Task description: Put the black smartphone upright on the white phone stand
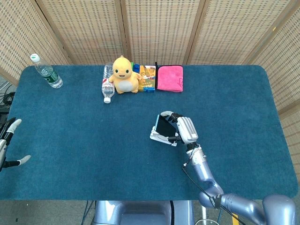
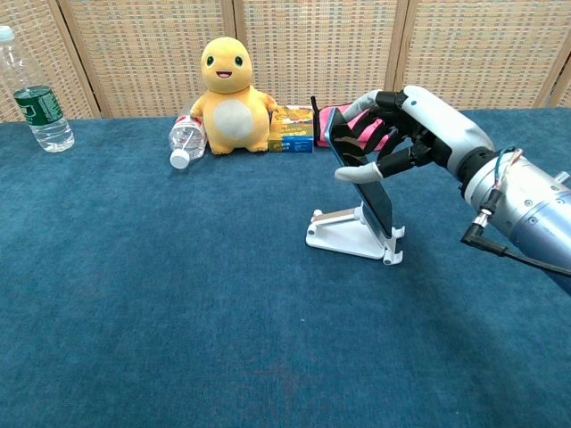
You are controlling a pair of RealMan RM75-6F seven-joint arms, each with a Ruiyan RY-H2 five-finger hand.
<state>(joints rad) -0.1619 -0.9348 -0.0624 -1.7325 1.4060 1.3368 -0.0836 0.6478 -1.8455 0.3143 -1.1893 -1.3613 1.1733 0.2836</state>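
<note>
**Chest view: phone gripped on the stand at mid-table**

Chest view shows the black smartphone (image 2: pixel 368 185) standing on its lower edge in the white phone stand (image 2: pixel 352 236), tilted back against the stand's rest, its bottom corner behind the small front lip. The right hand (image 2: pixel 415 134) holds it from the right side: the fingers (image 2: pixel 385 160) curl around the phone's upper part, with the thumb pressing across its near face. In the head view the same right hand (image 1: pixel 183 130) leaves most of the phone (image 1: pixel 164 124) in view, and the stand (image 1: pixel 161 137) shows as a white base poking out to the left beneath it.

The stand sits a little right of the middle of the blue tabletop (image 2: pixel 178 312), with bare cloth on every side of it; the near edge and the right edge are both well apart from it.

Along the far edge runs a row of things: a yellow plush toy (image 2: pixel 229 94), a fallen bottle (image 2: pixel 187 139) touching its left side, a small colourful box (image 2: pixel 293 129) just to its right, and a pink cloth (image 1: pixel 169 78) beyond that, partly hidden behind the hand in the chest view. An upright bottle (image 2: pixel 37 98) stands near the far left corner.

The left hand (image 1: pixel 10 143) hangs at the left edge of the tabletop in the head view, fingers spread and holding nothing, well apart from everything else.
</note>
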